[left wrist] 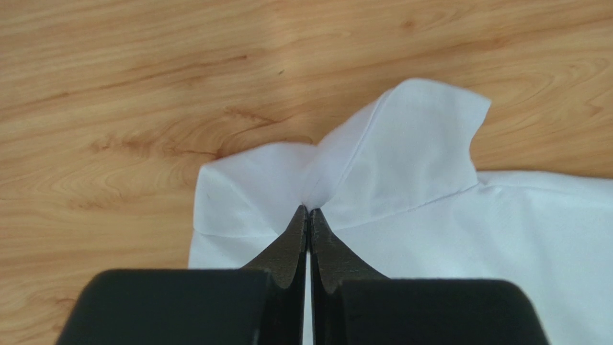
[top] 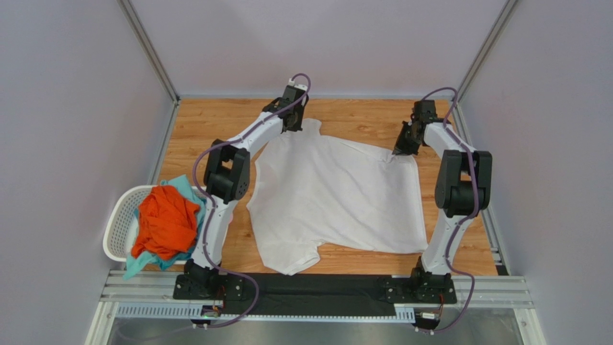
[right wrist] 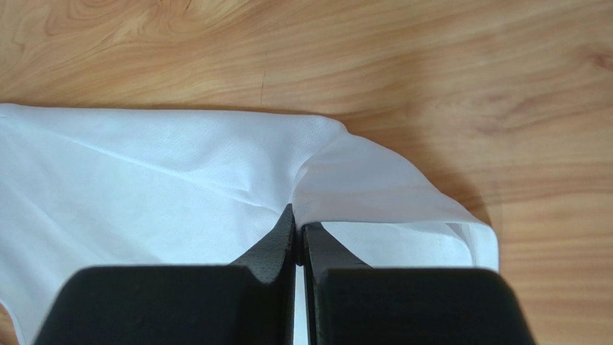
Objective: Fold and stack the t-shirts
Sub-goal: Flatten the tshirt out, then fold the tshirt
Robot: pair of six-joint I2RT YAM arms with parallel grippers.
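Two grippers are pinching the far edge of the white t-shirt (top: 338,194), which is lying spread on the wooden table (top: 360,115) between the two arms. The left gripper (top: 296,128) is biting down on the shirt's far-left corner, its jaws pressed together on a small peak of cloth that is puckering up around the tips. The right gripper (top: 397,151) is doing the same at the far-right corner, with its jaws closed on a fold and a loose flap curling over to one side of them.

Between the two grips, the far edge is slanting from the far left down toward the right. The shirt's long axis seems to be running left to right across the table. A sleeve-like flap is sticking out at the near-left corner, toward the arm bases, while the right side is ending in a fairly straight edge. No collar is showing, so I cannot tell for sure which end is the neck.

At the table's left edge, the white laundry basket (top: 119,215) is holding a crumpled orange t-shirt (top: 167,219) on top of a teal t-shirt (top: 181,187), and some teal cloth is spilling over the near rim.
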